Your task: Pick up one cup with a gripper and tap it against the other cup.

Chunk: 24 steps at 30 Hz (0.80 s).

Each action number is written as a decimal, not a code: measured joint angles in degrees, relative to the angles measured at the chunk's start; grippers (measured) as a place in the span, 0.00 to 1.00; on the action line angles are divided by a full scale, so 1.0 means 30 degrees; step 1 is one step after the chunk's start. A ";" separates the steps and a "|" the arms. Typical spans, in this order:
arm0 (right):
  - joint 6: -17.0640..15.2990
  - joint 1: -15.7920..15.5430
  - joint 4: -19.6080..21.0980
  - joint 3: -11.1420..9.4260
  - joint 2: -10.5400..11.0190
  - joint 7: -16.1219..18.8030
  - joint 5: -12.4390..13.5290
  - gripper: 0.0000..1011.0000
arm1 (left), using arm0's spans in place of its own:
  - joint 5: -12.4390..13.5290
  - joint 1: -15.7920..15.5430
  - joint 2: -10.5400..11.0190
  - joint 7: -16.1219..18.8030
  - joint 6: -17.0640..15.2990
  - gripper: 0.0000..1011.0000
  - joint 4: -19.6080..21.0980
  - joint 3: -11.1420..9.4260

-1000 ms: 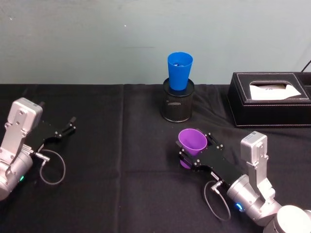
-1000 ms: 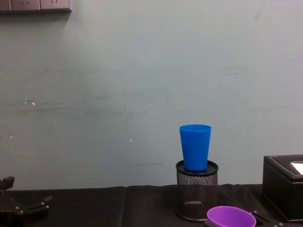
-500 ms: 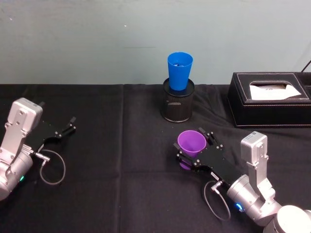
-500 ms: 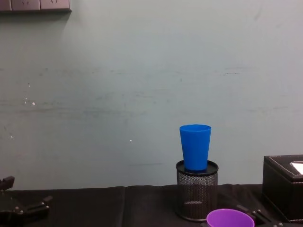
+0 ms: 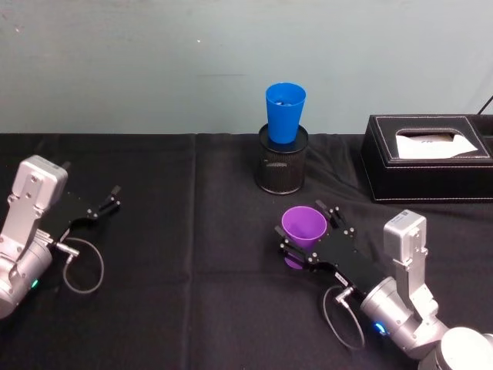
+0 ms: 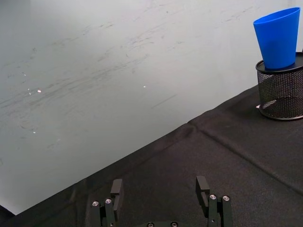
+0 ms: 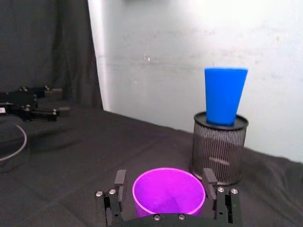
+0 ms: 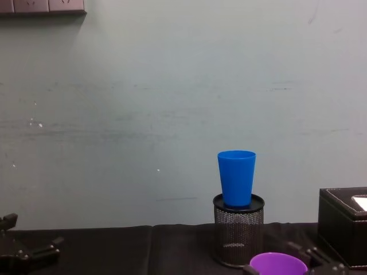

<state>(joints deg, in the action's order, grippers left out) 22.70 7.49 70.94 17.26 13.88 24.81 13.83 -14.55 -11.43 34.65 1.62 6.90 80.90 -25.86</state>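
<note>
Purple cup (image 7: 168, 191) between your right end effector's (image 5: 311, 237) spread, non-touching fingers; left end effector (image 5: 104, 202) released, idle.

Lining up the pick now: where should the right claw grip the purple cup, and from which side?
Grip the purple cup across its tapered wall just below the rim, coming in level from the robot's near right side. It stands upright, mouth up, and the right claw already has a finger on each side of it. The left claw rests on the table, far left.
</note>
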 joint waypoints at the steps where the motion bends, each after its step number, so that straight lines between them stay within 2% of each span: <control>1: 0.0107 -0.0037 0.0058 -0.0020 0.0007 -0.0004 -0.0042 0.99 | 0.0000 0.0000 0.0000 0.0000 0.0001 0.99 0.0000 0.0000; 5: 0.0356 -0.0227 0.0449 -0.0196 0.0022 -0.0055 -0.0126 0.99 | 0.0000 0.0000 0.0000 0.0000 0.0001 0.99 -0.0001 0.0000; 8: 0.0152 -0.0391 0.0925 -0.0408 0.0024 -0.0053 0.0179 0.99 | 0.0000 0.0000 0.0000 0.0000 0.0001 0.99 0.0000 0.0000; 12: -0.0674 -0.0662 0.1755 -0.0807 0.0012 -0.0041 0.0933 0.99 | 0.0001 0.0000 -0.0001 0.0000 0.0001 0.99 0.0000 0.0000; 18: -0.2384 -0.1160 0.3543 -0.1787 -0.0032 -0.0927 0.2101 0.99 | 0.0001 0.0000 0.0000 0.0000 0.0001 0.99 -0.0001 0.0001; 21: -0.2839 -0.1274 0.4025 -0.2063 -0.0032 -0.1336 0.2240 0.99 | 0.0000 0.0000 -0.0001 0.0000 0.0001 0.99 0.0000 0.0000; 24: -0.3448 -0.1432 0.4625 -0.2376 0.0016 -0.2167 0.2014 0.99 | 0.0000 0.0000 0.0000 0.0000 0.0001 0.99 0.0000 0.0000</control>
<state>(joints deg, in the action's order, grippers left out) 12.36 3.19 84.82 10.13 13.93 18.31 19.87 -14.55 -11.43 34.65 1.62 6.91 80.90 -25.86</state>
